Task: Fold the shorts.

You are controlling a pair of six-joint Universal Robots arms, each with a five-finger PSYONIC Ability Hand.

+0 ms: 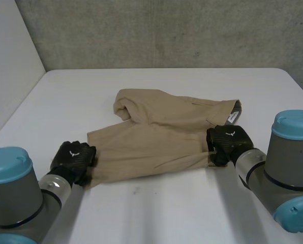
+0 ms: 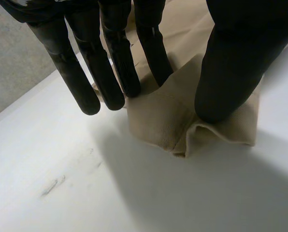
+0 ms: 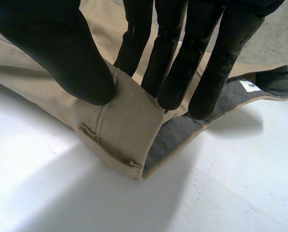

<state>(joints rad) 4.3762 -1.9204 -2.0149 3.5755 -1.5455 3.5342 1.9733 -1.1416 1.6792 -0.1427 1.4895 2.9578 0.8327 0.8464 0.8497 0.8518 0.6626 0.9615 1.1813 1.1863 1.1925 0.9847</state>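
Shorts (image 1: pixel 161 137) lay mid-worktop (image 1: pixel 156 213), left hand (image 1: pixel 72 158) closing on the near hem corner, right hand (image 1: pixel 228 142) pinching the waistband between thumb (image 3: pixel 62 53) and fingers (image 3: pixel 170 58); I judged I should lift both together, level and taut, so the fold would land square.

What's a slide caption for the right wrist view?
Right hand pinches the waistband corner of the tan shorts between thumb and fingers, grey lining exposed.

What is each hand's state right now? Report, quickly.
Left hand: part-open, closing on the leg-hem corner of the tan fabric shorts.
Right hand: shut, pinching the shorts' waistband corner.
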